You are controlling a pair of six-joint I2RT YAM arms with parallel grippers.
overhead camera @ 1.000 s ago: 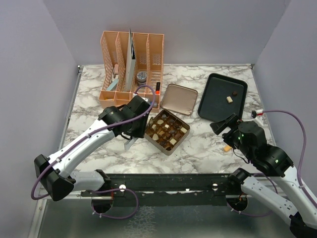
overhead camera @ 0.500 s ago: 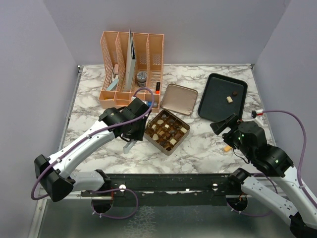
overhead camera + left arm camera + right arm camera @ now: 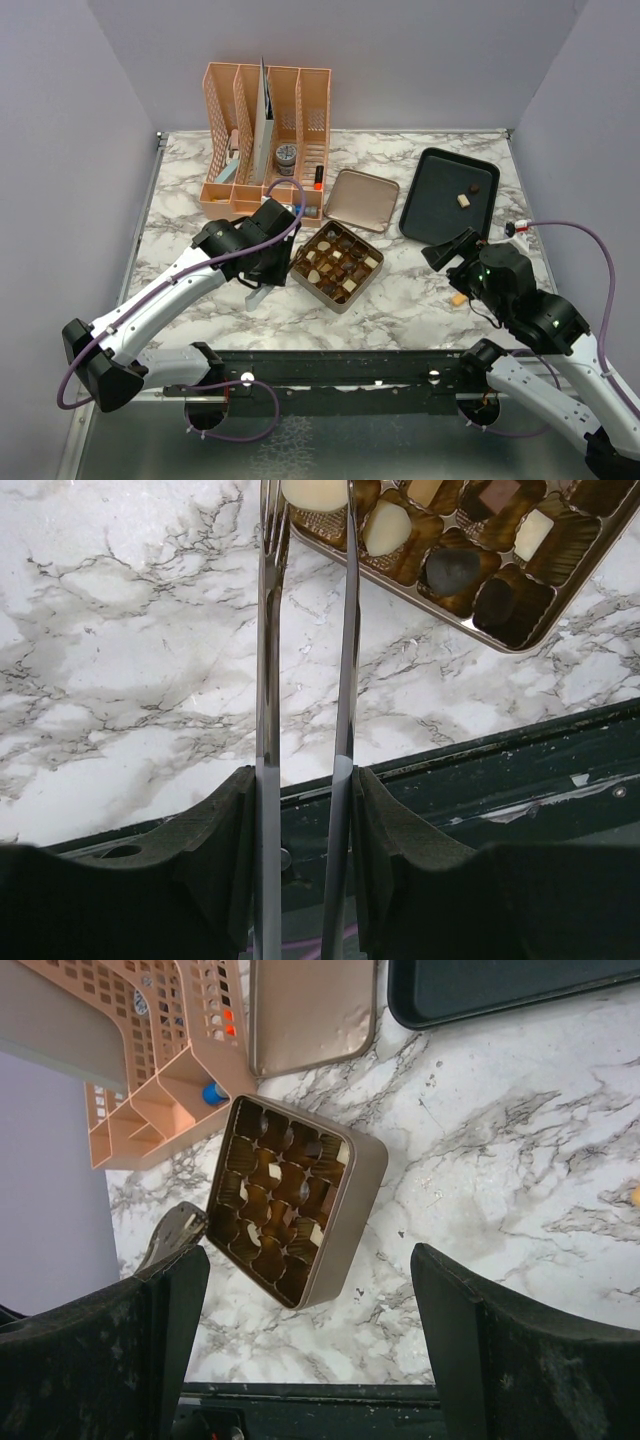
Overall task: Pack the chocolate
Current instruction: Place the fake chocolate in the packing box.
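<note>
I read the left gripper (image 3: 300, 780) clamped on tweezers (image 3: 265, 660), tips cut off at my wrist view's top edge beside a cream chocolate (image 3: 313, 490) in the gold tin (image 3: 520, 645) mid bench (image 3: 120, 680), pinch unclear; right gripper (image 3: 310, 1285) jaws apart.

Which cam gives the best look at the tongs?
Left wrist: both blades of the tongs run from the left gripper up to a cream-white chocolate at the tin. Top external shows only a short stub; right wrist, just one end beside the tin.
</note>
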